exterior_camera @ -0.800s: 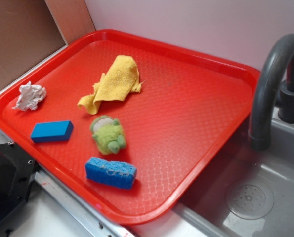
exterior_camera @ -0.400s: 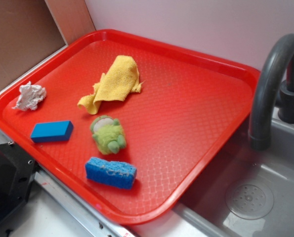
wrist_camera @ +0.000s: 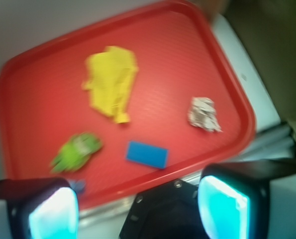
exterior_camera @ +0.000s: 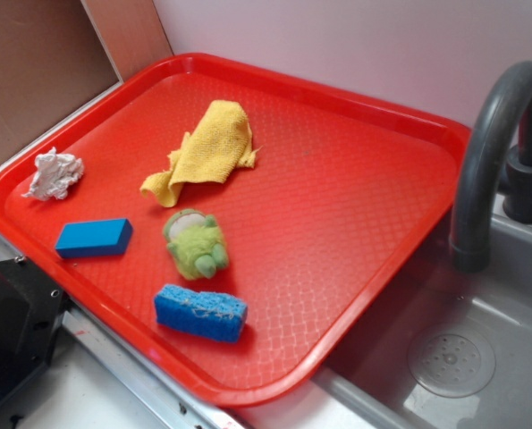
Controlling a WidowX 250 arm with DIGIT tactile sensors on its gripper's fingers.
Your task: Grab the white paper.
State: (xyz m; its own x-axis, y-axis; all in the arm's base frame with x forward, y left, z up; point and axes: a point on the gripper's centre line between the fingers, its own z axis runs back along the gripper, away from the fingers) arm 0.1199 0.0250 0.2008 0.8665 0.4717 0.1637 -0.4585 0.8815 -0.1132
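White paper (exterior_camera: 53, 173) sits crumpled at left edge of red tray (exterior_camera: 364, 179), apart from blue block (exterior_camera: 93, 238) just in front of it. Yellow cloth (exterior_camera: 207, 149) mid-tray; green plush toy (exterior_camera: 196, 243) and blue sponge (exterior_camera: 200, 312) nearer front rim. Wrist view blurred: tool (wrist_camera: 138, 206) released, fingers (wrist_camera: 222, 206) spread wide, high above tray, holding nothing. Grey faucet (exterior_camera: 489, 152) over sink at right.

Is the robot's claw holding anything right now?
No, nothing. The gripper is open and empty, high above the red tray. The white paper lies untouched on the tray.
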